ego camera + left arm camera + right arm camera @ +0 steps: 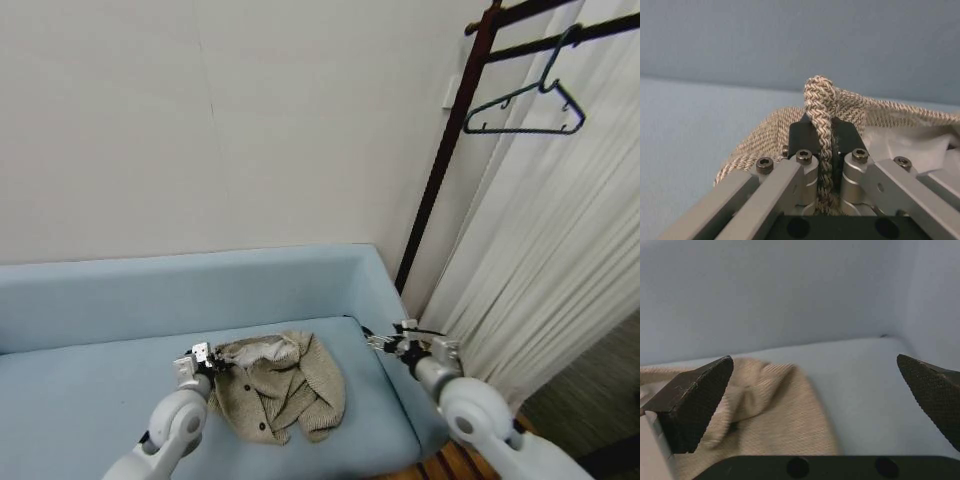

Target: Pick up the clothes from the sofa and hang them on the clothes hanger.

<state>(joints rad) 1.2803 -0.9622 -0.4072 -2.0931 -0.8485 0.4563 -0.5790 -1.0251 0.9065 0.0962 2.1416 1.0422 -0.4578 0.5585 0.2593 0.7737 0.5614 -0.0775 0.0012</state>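
The beige knit cardigan [280,390] lies crumpled on the sofa [90,400] seat, toward its right end and short of the armrest. The left gripper [205,362] sits at the garment's left corner nearer the backrest. Its jaws are closed tight on a rolled fold of the knit, which stands up between the fingertips. The right gripper [385,340] hovers low over the seat by the right armrest, near the cardigan's right edge, with jaws wide apart and holding nothing. The dark hanger [525,110] hangs bare from the rack [440,160], high beyond the sofa's right end and well apart from the garment. As I judge it, only the grasp is made; lifting, carrying and hanging remain.
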